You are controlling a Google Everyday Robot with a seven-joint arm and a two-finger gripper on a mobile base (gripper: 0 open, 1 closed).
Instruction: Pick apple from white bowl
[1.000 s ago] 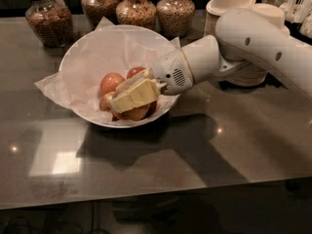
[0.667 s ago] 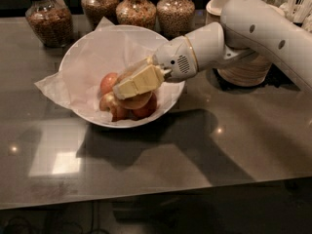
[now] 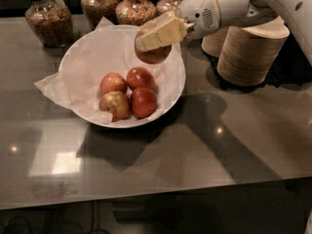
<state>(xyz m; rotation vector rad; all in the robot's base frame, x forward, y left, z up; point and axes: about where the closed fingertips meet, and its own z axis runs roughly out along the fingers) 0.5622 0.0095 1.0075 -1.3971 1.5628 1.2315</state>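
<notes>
My gripper (image 3: 157,37) is shut on the apple (image 3: 154,55), a large reddish apple, and holds it in the air above the far right part of the white bowl (image 3: 181,88). Its pale yellow fingers (image 3: 163,32) lie across the top of the apple, and no sticker shows on the visible side. The white arm reaches in from the upper right. The bowl is wide, round and lined with crinkled white paper (image 3: 50,85) that sticks out over its rim. Several other apples (image 3: 141,78) lie in the bowl's near part, one of them yellowish-red (image 3: 115,105).
Glass jars of grains (image 3: 46,16) stand in a row behind the bowl. Two stacks of beige paper bowls (image 3: 250,52) stand to the right, close under the arm. The dark glossy table (image 3: 204,145) ends at a front edge below.
The gripper was down among the apples in the bowl. It has closed on one and risen with it, up and toward the back, so the apples beneath now show.
</notes>
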